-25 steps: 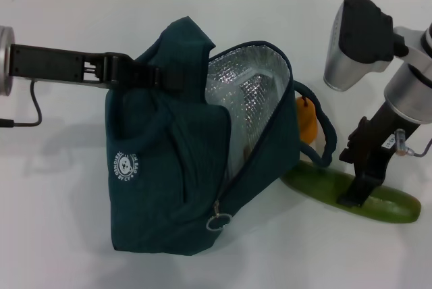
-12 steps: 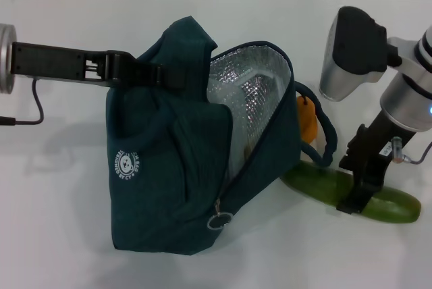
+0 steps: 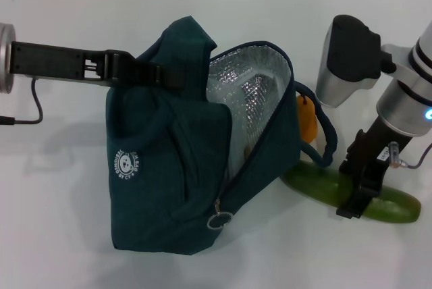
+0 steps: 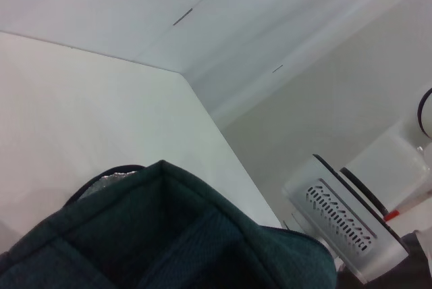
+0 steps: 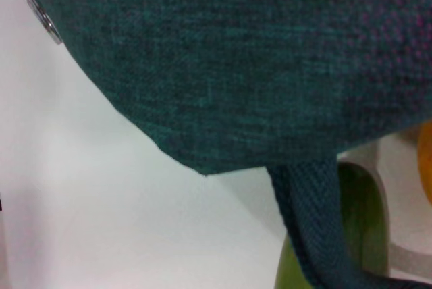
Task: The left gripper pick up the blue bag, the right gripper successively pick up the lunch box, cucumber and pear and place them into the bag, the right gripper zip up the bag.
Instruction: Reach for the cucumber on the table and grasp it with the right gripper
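The blue bag (image 3: 175, 167) stands on the white table, unzipped, its silver foil lining (image 3: 253, 103) showing. My left gripper (image 3: 150, 75) is shut on the bag's top fabric and holds it up. A pale rounded shape low inside the lining could be the lunch box; I cannot tell. The orange pear (image 3: 307, 121) sits behind the bag's loose handle (image 3: 329, 142). The cucumber (image 3: 317, 182) lies on the table to the right of the bag. My right gripper (image 3: 356, 201) is down on the cucumber's middle. The right wrist view shows the bag (image 5: 223, 59), the cucumber (image 5: 364, 225) and the zip ring (image 5: 37, 9).
The zip pull ring (image 3: 218, 223) hangs at the bag's lower front. A black cable (image 3: 34, 110) trails from the left arm. The right arm's silver joint (image 3: 412, 74) stands above the cucumber. The table's far edge meets a wall (image 4: 202, 93).
My right gripper has shifted slightly left and lower along the cucumber, and its wrist has turned a little. The bag and left arm have not moved.
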### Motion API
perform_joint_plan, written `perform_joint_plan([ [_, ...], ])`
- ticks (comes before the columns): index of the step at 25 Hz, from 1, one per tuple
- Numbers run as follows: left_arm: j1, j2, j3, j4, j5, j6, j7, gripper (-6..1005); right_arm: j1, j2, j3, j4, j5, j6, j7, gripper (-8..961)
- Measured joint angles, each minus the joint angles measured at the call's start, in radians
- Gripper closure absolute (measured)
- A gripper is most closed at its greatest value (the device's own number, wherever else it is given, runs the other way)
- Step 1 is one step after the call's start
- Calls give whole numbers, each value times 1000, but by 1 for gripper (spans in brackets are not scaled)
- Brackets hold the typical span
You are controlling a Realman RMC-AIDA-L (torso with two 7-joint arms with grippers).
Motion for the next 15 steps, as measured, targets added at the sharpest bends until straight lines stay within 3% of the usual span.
perform_joint_plan([
  [15,0,0,0,0,0,0,1,950,3,0,-71,1,0,28,17,219],
])
